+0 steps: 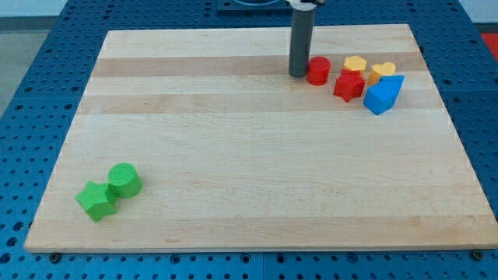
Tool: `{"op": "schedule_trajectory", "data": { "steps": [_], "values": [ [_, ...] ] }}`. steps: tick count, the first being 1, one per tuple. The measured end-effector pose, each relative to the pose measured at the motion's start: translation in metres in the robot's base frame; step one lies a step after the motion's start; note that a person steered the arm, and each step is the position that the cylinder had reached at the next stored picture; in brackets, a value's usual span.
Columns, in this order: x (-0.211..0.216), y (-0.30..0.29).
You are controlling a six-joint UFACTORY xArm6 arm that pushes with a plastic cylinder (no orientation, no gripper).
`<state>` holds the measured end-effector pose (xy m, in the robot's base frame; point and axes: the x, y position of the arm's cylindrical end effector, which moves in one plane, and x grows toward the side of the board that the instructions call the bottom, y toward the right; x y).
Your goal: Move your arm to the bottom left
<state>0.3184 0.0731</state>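
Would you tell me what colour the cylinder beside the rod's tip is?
Red cylinder, clearest in the camera view.

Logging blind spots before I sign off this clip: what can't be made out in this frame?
- Arm above the rod: cut off by the view's top edge.
- Whether my tip touches the red cylinder: too close to tell.
- Yellow blocks: lower parts hidden by the red star and blue block; shapes uncertain.

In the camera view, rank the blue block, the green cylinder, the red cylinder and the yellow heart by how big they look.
1. blue block
2. green cylinder, close behind; it sits nearer the view's bottom, so this order is unsure
3. red cylinder and yellow heart look alike; not ranked
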Motion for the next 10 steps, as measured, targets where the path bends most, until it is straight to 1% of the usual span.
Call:
{"op": "schedule_trajectory", "data": {
  "steps": [3,4,6,7,10],
  "values": [
    [0.000,0.013],
    [0.017,-0.018],
    [0.089,-0.129],
    [0.116,-0.182],
    [0.160,-0.315]
  ]
}}
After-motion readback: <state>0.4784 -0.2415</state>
